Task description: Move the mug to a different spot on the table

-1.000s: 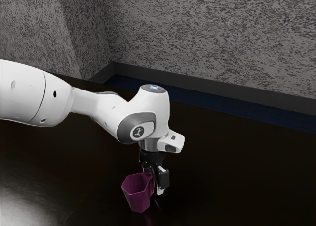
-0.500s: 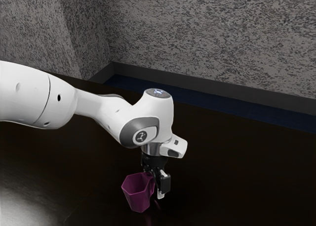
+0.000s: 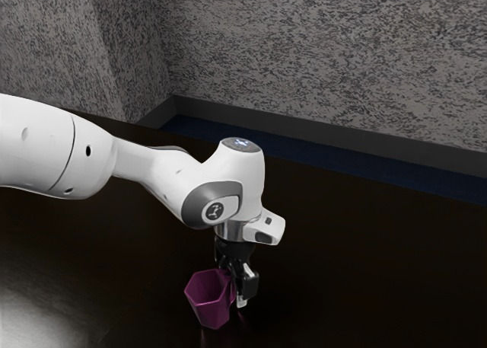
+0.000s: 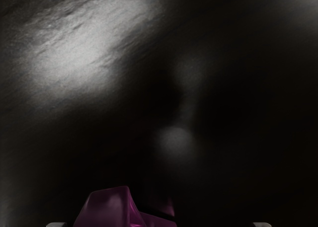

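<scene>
In the exterior view, the faceted, glossy purple mug [image 3: 205,302] stood on the near part of the dark, sheened table [image 3: 365,257]. The black gripper [image 3: 237,287] was open at the mug's handle on the exterior view's right, fingers wide apart. In the wrist view, the mug's angular magenta rim [image 4: 112,207] lay just under the hand, against streaky, light-glazed tabletop [image 4: 74,58].

Side-on; wrist close overhead (mug [image 3: 207,303] shared)
</scene>
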You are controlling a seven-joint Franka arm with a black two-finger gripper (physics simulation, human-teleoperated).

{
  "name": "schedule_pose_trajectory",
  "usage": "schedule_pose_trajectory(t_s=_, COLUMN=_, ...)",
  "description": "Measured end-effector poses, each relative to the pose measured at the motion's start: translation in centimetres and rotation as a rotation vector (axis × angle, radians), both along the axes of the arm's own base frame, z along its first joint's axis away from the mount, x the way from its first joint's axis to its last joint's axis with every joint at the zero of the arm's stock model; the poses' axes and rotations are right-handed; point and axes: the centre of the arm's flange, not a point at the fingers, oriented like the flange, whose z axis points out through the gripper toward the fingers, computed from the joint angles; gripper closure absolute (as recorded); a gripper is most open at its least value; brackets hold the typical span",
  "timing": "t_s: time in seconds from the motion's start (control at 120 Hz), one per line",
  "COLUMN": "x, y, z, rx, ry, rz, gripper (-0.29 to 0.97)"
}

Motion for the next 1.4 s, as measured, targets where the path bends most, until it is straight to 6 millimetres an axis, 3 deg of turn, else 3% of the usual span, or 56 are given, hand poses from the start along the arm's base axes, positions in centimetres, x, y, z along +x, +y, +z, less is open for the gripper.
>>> schedule_pose_trajectory(t_s=0.292, x=0.0, y=0.0, z=0.0, rx=0.001, ry=0.0, rz=0.0, gripper=0.45)
schedule_pose_trajectory(t_s=0.5, x=0.0, y=-0.1, z=0.1, rx=0.005, ry=0.004, rz=0.001, gripper=0.48)
schedule_pose_trajectory(t_s=0.867, x=0.7, y=-0.2, z=2.1, rx=0.06, ry=0.05, rz=-0.001, gripper=0.57)
schedule_pose_trajectory(t_s=1.083, x=0.4, y=0.1, z=1.9, rx=0.102, ry=0.073, rz=-0.001, gripper=0.69)
schedule_pose_trajectory(t_s=1.4, x=2.3, y=0.1, z=5.2, rx=0.207, ry=0.017, rz=-0.046, gripper=0.73)
